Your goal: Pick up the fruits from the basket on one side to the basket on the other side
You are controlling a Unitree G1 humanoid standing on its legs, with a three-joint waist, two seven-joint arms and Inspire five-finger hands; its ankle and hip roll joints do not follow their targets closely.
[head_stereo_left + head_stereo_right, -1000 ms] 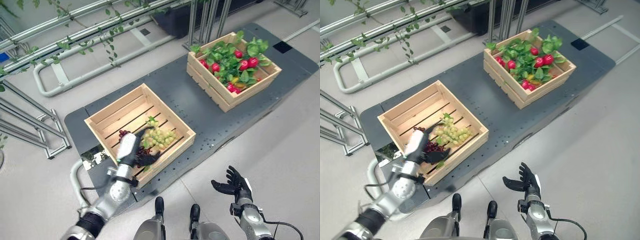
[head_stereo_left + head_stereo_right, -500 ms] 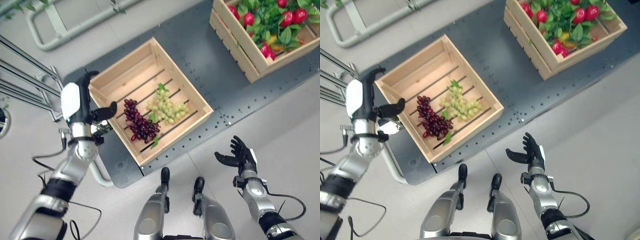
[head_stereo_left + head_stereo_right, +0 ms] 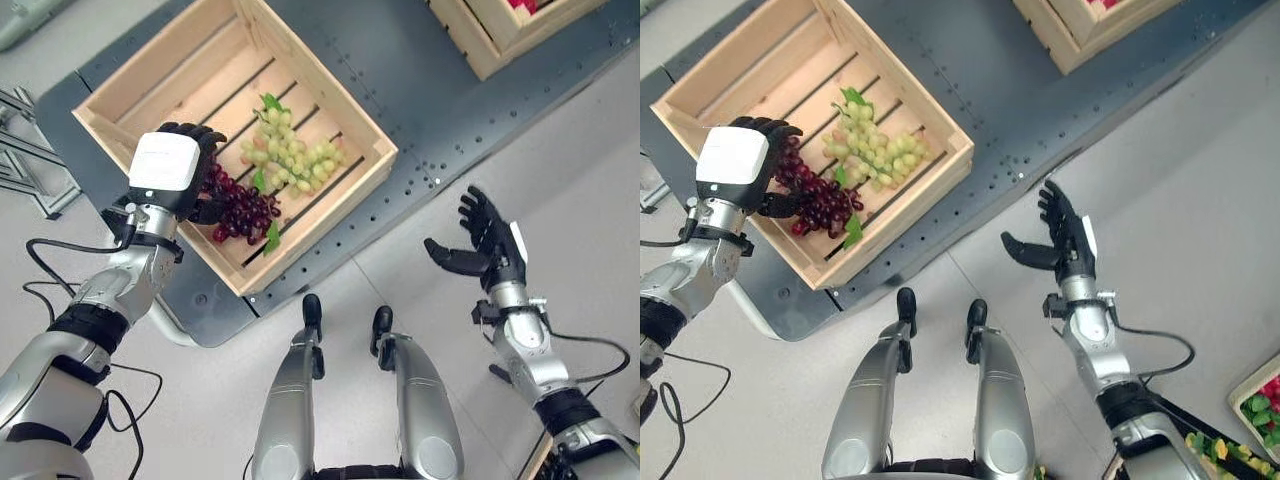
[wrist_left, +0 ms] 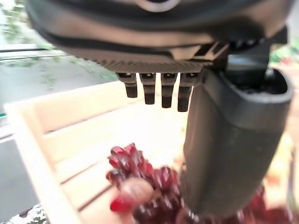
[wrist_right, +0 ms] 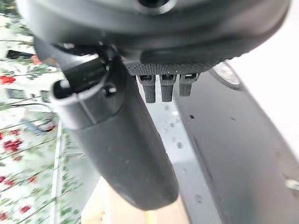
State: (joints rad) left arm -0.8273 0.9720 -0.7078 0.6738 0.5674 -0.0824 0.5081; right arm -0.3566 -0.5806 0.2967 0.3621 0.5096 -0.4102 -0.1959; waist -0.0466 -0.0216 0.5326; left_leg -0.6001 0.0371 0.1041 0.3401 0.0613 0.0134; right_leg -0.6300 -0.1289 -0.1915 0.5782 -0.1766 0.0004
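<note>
Fruit, two bunches of grapes, lying in the nearer wooden crate on the grey platform.

Platform point(image 3: 400, 70): dark grey, studded with small holes, set on a pale floor point(image 3: 580, 150); it carries both crates.

Nearer crate point(image 3: 330, 100): pale slatted wood, open-topped, seen from above. It holds both bunches side by side on its slatted bottom.

Farther crate point(image 3: 1060, 40): same pale wood, cut off at the upper edge of the head views, well apart from the nearer one (contents mostly out of frame).

Left hand point(image 3: 170, 180): dark, with a white cover on its back, reaching over the near-left wall of the nearer crate. Fingers open, not yet closed on the dark grapes; the thumb point(image 4: 224, 140) lies against the bunch in the left wrist view. The bunch is still resting on the slats.

Right hand point(image 3: 1065, 240): held over the floor, beside the platform and well apart from both crates. Fingers straight and spread, thumb out to the side, nothing in it.

Green grapes point(image 3: 290, 155): pale bunch with a green leaf at the top end, near the crate's middle, just beside the dark bunch.

Dark grapes point(image 3: 240, 210): purple-red bunch, partly under the left hand, a small green leaf at its lower end.
</note>
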